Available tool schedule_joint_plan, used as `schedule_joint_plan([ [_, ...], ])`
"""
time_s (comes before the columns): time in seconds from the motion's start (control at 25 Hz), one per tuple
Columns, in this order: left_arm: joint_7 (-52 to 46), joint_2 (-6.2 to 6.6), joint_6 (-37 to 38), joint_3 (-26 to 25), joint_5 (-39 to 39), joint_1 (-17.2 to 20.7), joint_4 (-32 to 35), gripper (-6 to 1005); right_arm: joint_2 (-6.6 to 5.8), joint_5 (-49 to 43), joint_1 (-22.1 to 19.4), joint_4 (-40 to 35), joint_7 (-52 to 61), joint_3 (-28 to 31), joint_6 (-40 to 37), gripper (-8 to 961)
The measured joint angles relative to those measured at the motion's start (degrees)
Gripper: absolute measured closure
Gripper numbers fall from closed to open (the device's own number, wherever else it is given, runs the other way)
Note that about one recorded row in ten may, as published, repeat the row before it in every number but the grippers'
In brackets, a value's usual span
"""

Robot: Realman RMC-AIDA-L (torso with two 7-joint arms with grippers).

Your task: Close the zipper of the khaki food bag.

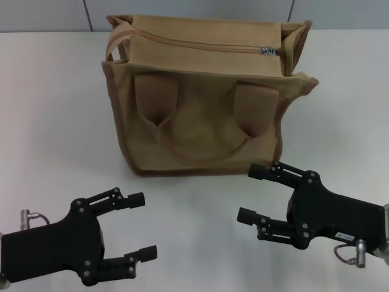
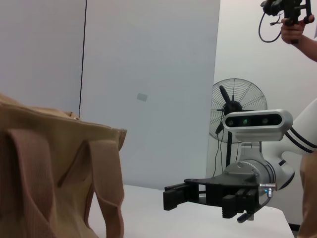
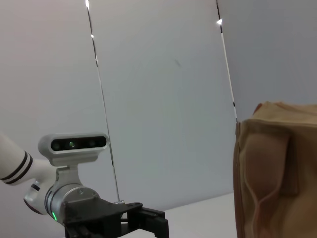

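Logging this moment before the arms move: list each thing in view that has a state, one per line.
khaki food bag: upright on the table, handle hanging down its front.
zipper: slider sits at the bag's right end; whether the line is shut cannot be told.
left gripper: fingers open, empty, in front of the bag, apart from it.
right gripper: fingers open, empty, near the bag's lower right corner.
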Motion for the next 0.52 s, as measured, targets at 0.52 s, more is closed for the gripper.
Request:
schedule_joint_plan([
  [0.52,1.15,-0.19,-0.32,0.05,-0.39,0.01,-1.27,184,0.02,0.35,0.16,0.62,0.00,0.17,0.06,169],
])
